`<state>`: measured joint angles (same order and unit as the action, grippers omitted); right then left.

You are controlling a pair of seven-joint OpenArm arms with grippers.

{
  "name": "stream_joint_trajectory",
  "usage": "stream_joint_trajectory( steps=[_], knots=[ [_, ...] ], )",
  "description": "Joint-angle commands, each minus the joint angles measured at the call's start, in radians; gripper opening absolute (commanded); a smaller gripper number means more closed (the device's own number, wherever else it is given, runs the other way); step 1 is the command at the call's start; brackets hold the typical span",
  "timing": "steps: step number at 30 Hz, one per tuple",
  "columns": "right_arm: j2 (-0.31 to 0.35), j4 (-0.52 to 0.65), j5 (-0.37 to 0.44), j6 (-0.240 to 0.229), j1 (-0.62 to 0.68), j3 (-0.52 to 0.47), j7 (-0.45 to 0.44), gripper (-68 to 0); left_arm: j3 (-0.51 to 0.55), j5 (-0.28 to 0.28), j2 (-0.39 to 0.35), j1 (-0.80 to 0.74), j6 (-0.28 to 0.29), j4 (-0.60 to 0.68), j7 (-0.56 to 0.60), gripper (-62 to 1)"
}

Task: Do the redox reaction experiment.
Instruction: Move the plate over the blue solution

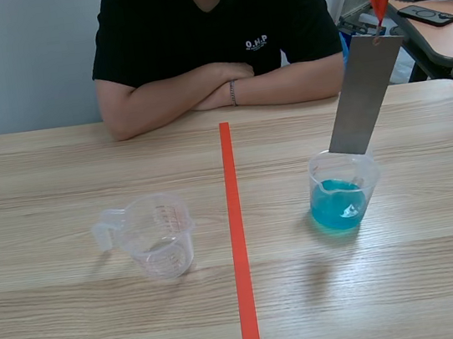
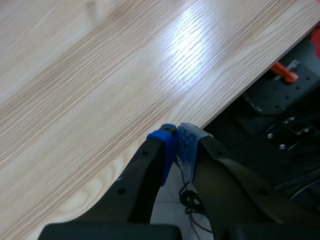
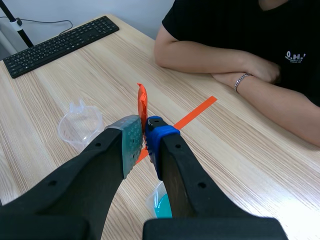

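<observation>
The right gripper point(image 3: 145, 127) sat closest, its fingers clamped on a thin orange-red tab point(image 3: 142, 102). In the upper right of the frame, a flat grey metal strip point(image 1: 364, 95) hung slanted from that tab. Its lower end hung at the far rim of a clear plastic beaker point(image 1: 361, 169) of blue liquid point(image 1: 337, 209), centre right on the wooden surface point(image 1: 104, 321). The left gripper point(image 2: 177, 142) had its fingers together on nothing. The strip looked likely to swing or slip from so small a grip, and a sideways pull could have knocked the light beaker over and spilled it.
</observation>
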<state>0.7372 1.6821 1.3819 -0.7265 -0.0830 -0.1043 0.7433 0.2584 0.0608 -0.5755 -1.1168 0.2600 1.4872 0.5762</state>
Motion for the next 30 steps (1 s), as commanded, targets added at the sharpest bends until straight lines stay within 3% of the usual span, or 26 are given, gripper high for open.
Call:
stream_joint_trajectory(
  steps=[1,10,18,23,30],
  knots=[
    [0.013,0.009,0.024,-0.003,-0.019,-0.003,-0.016,-66.0,0.008,-0.034,-0.037,0.029,0.022,0.011,0.003,-57.3],
    [0.013,0.009,0.021,-0.003,-0.019,-0.003,-0.016,-66.0,0.008,-0.181,-0.225,0.213,0.170,0.011,0.002,-57.3],
    [0.013,0.009,0.021,-0.003,-0.019,-0.003,-0.020,-66.0,-0.026,-0.306,-0.356,0.488,0.307,-0.069,0.002,-57.3],
    [0.013,0.009,0.021,-0.003,-0.019,-0.003,-0.020,-66.0,-0.142,-0.315,-0.393,0.696,0.364,-0.141,0.002,-57.3],
    [0.013,0.009,0.021,-0.003,-0.019,-0.003,-0.020,-66.0,-0.434,-0.304,-0.375,0.992,0.436,-0.206,-0.018,-57.3]
  ],
)
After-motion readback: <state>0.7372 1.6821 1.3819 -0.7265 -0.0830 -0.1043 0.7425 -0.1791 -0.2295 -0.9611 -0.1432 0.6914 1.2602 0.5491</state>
